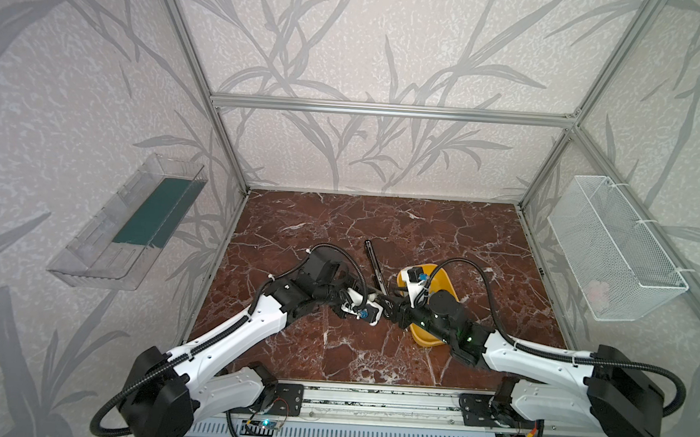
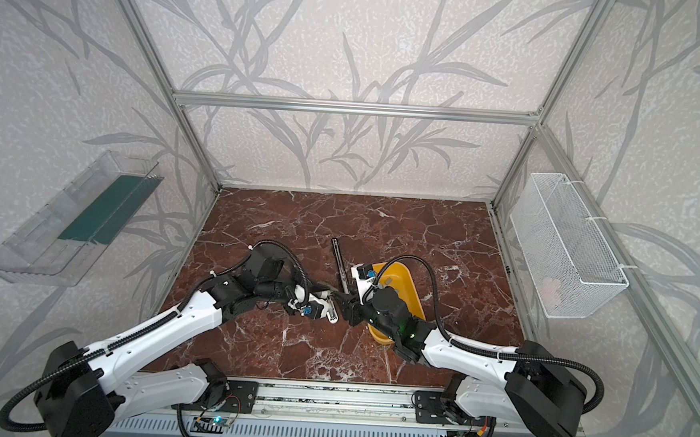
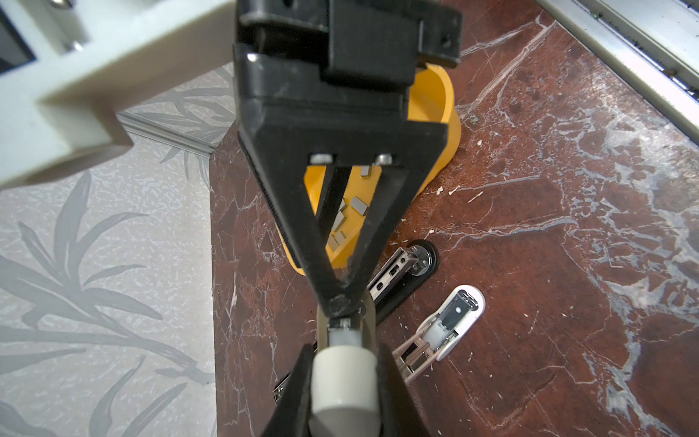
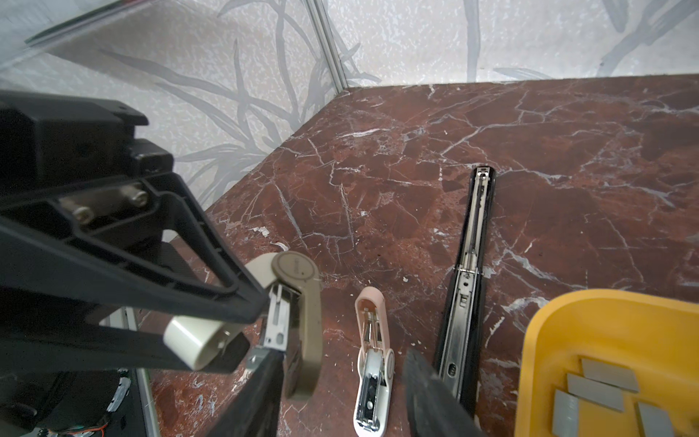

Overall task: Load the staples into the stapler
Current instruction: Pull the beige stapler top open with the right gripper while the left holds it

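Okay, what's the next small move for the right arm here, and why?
Probably swing the right gripper over to the yellow tray and pick up one strip of the staples. Its jaws stand open and empty beside the tan stapler, which the left gripper holds, opened, by its cream end, and the metal channel looks empty.

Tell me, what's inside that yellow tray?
Small flat grey staple strips lie loose on the yellow tray floor. The right arm covers part of it, so their count is unclear.

Staples in tray, taupe stapler open
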`<state>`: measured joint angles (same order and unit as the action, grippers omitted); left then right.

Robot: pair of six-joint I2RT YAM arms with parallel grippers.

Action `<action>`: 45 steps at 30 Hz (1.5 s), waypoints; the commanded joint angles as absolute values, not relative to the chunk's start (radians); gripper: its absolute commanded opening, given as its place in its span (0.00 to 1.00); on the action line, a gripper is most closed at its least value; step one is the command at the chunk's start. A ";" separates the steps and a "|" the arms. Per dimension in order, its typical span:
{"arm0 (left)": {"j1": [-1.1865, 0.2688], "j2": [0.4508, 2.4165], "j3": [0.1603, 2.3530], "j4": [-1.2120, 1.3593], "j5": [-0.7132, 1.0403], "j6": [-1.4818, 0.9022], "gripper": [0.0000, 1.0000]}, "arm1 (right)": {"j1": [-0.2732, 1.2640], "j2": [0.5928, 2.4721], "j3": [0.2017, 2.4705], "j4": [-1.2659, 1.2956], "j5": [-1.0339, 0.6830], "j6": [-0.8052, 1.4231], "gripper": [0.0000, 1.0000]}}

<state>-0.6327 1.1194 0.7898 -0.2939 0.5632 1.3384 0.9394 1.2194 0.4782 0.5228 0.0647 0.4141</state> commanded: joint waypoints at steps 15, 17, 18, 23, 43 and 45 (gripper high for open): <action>-0.647 1.068 0.819 -0.256 0.791 1.266 0.00 | 0.939 1.319 0.567 0.416 0.111 0.445 0.49; -0.648 1.072 0.828 -0.275 0.813 1.268 0.00 | 0.939 1.325 0.570 0.420 0.102 0.444 0.49; -0.648 1.075 0.831 -0.278 0.820 1.269 0.00 | 0.939 1.327 0.573 0.421 0.098 0.443 0.49; -0.647 1.077 0.829 -0.270 0.828 1.256 0.00 | 0.939 1.334 0.578 0.423 0.086 0.439 0.49; -0.510 1.091 0.854 -0.175 0.815 1.048 0.00 | 0.938 1.129 0.477 0.473 0.255 0.298 0.63; -0.510 1.094 0.857 -0.188 0.832 1.056 0.00 | 0.939 1.101 0.440 0.539 0.231 0.265 0.69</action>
